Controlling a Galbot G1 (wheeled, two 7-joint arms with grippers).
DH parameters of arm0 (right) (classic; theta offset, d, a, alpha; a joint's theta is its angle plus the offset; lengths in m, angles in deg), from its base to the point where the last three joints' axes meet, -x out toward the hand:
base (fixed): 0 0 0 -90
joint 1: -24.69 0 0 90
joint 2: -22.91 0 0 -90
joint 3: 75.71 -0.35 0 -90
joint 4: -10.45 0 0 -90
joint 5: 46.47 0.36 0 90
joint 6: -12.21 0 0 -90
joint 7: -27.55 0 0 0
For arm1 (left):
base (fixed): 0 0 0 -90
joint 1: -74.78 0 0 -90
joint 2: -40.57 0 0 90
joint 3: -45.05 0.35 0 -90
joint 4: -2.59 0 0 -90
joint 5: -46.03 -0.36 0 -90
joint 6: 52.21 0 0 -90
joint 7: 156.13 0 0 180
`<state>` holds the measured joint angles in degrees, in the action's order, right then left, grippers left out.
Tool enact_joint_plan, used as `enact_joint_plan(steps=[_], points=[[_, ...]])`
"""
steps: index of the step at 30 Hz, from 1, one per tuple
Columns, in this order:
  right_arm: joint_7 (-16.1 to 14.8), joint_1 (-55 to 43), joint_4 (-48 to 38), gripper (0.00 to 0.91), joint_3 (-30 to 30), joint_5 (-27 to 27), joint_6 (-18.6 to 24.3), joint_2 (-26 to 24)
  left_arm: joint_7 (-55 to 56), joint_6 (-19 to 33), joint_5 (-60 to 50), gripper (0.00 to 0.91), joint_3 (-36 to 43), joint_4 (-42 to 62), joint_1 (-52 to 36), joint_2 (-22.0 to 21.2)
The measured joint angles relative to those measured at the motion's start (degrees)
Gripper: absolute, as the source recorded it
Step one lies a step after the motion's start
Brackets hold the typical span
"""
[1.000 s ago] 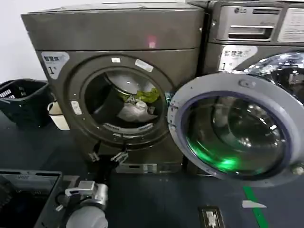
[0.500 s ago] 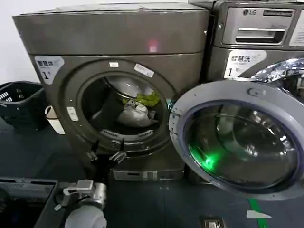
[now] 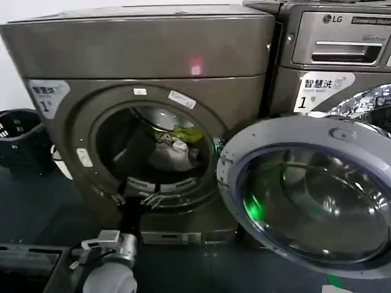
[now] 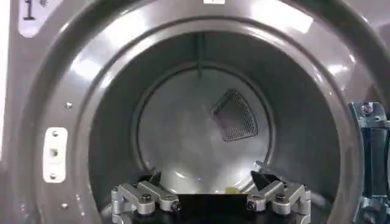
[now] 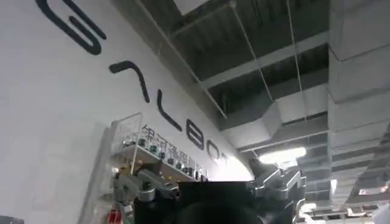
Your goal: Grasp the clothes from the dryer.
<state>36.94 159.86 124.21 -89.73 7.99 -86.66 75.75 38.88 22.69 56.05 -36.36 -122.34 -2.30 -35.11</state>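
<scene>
Dark flooring is stretching under your left gripper [image 4: 210, 198], which is hovering with fingers spread and nothing held, just at the dryer [image 3: 146, 61] porthole's lower rim. You are aiming it into the drum. Farther in, the clothes [image 3: 176, 149] are lying on the drum floor, untouched; reaching, gripping and withdrawing all remain. Your right gripper [image 5: 210, 195] is pointing up toward the ceiling, parted and holding nothing.

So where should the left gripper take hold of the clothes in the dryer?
Probably the bunched top of the white piece of the clothes, coming straight in through the dryer porthole from the front. The heap lies low in the drum, yellow-green piece behind. The left gripper sits open at the rim.
</scene>
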Motion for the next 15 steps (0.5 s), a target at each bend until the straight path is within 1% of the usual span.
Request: enact_joint_plan(steps=[15], points=[[0.1,0.1,0.5,0.907,0.1,0.0,0.0,0.1,-0.3,0.0,0.1,0.907,0.1,0.1,0.0,0.1]])
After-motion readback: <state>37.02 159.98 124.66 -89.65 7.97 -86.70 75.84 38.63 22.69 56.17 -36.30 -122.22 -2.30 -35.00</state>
